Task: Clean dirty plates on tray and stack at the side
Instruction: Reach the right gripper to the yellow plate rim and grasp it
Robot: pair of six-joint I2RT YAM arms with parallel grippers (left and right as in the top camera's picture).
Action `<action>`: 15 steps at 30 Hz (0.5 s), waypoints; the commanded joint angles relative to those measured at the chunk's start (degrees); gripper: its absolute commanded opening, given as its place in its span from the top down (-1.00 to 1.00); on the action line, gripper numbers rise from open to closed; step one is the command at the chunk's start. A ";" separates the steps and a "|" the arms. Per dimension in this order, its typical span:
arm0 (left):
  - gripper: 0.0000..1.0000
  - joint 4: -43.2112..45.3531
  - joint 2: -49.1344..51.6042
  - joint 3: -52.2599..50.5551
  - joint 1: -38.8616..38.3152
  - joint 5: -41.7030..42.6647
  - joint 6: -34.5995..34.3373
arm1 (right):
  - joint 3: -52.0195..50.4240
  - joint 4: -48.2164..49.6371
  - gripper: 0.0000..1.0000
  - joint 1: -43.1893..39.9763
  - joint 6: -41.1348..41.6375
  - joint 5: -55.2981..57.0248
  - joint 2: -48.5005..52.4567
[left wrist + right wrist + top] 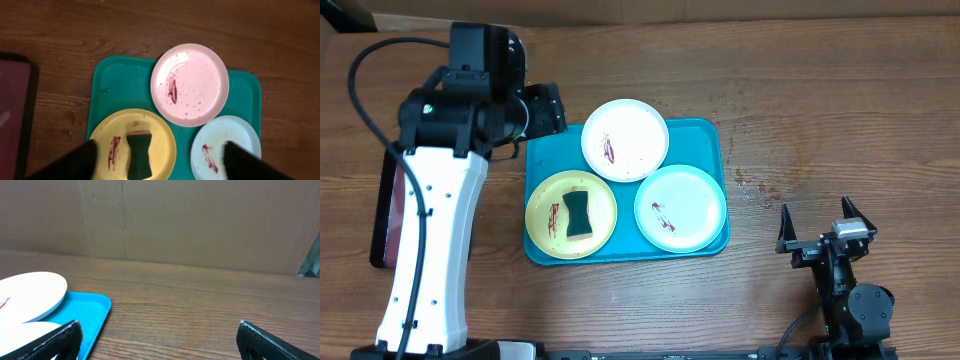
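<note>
Tray [700, 145]: turquoise, flat on the wooden table [840, 90], long side left to right in the overhead view. Holds all three plates in a loose triangle, none stacked.

White plate [625, 140]: at the far side, about the middle, rim reaching over the tray's far edge. Carries a dark red streak left of centre and fine red specks around it. Looks pinkish in the left wrist view [190, 82].

Yellow-green plate [602, 198]: near left corner of the tray. Shows a red smear on its left half. Bears a dark, waisted sponge [578, 216] lying flat just right of that smear.

Pale mint plate [695, 195]: near right corner, with small red marks left of centre. Sits close against the white plate; cannot tell whether touching.

Left gripper [160, 162]: raised above the tray's far left corner, wrist camera looking straight down. Fingers [70, 162] spread wide at either side of the view, gripping nothing, clear of the sponge on the plate below.

Right gripper [817, 228]: well apart from the tray, off to its right near the front of the table. Fingers [50, 342] spread wide, empty, over bare wood, pointing towards a cardboard wall [175, 220].

Maroon tray [385, 210]: black-rimmed, at the table's left edge, partly hidden under the left arm.
</note>
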 commanded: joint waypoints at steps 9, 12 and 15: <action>-0.99 -4.15 3.74 -1.60 0.00 -4.42 -1.05 | -0.61 1.57 -1.00 -0.02 -0.02 -0.31 -0.35; -0.99 -5.70 3.96 -1.60 -0.02 -4.35 -1.07 | -0.61 7.89 -1.00 0.04 0.55 -5.01 -0.35; -0.99 -6.03 4.00 -1.60 0.00 -2.99 -1.07 | -0.61 14.05 -1.00 0.04 3.23 -18.80 -0.35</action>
